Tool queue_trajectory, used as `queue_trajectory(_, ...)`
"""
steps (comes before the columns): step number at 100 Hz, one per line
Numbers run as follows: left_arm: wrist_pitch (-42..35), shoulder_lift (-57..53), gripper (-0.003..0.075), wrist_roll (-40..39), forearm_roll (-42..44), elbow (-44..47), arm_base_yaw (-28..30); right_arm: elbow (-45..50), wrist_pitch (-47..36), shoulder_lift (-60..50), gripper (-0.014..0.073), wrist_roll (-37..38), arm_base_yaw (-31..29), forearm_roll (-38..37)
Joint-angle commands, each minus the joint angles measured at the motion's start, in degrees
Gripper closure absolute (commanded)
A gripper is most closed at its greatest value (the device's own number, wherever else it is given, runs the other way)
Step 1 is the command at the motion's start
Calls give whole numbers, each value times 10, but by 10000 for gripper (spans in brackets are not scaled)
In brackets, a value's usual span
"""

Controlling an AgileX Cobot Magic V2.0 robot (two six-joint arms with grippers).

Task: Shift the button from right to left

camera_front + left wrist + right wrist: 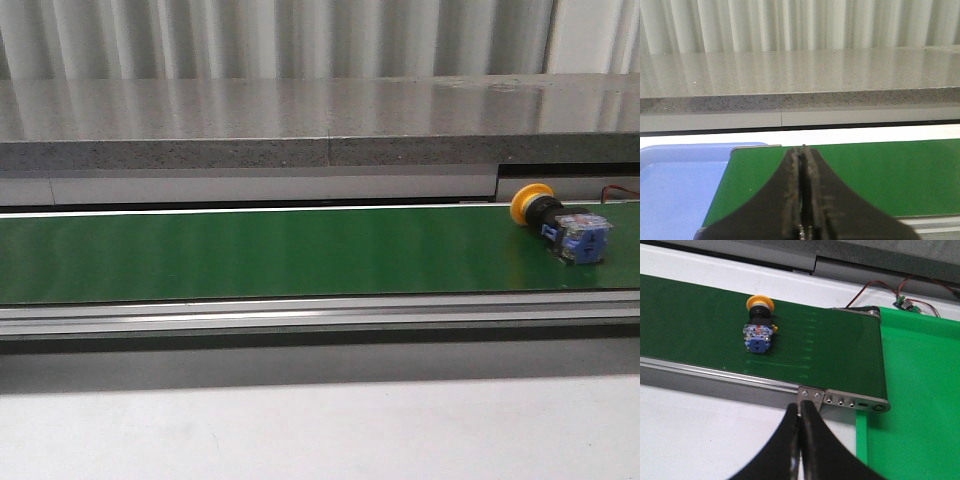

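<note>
Green conveyor belt (250, 250): long, carrying only the button.
Blue tray (675, 190): at the belt's left end, nothing visible inside.
Left gripper (801, 200) and right gripper (800, 440): fingers pressed together, holding nothing.
Button (562, 226): lay on its side near the belt's right end; probably light, rigid, slick-capped; best pinched across the boxy contact block.

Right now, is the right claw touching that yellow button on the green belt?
Apart. In the right wrist view the right gripper, fingers closed together, sits off the belt's near edge, with bare green belt between it and the button.
</note>
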Motion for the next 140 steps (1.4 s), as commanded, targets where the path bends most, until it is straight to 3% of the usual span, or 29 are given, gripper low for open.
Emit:
queue_trajectory(1,-45,-19,741,0,-4,22,1,1,-36,-30,661,-5,0,7)
queue_trajectory(22,-48,-19,741,0,-4,22,1,22,-51,-88,661,-5,0,7)
queue_trajectory(53,-54,-19,741,0,-4,-4,-4,22,-54,-90,661,-5,0,7)
queue_trajectory(86,133,19,741,0,-4,-138,-4,25,-54,-90,661,-5,0,7)
queue_trajectory(115,183,130,735,0,-4,-210,-4,27,-54,-90,661,-5,0,7)
queue_trajectory(126,205,182,623,0,-4,-234,-4,27,-54,-90,661,-5,0,7)
queue_trajectory(140,210,239,313,0,-4,-256,-4,27,-54,-90,661,-5,0,7)
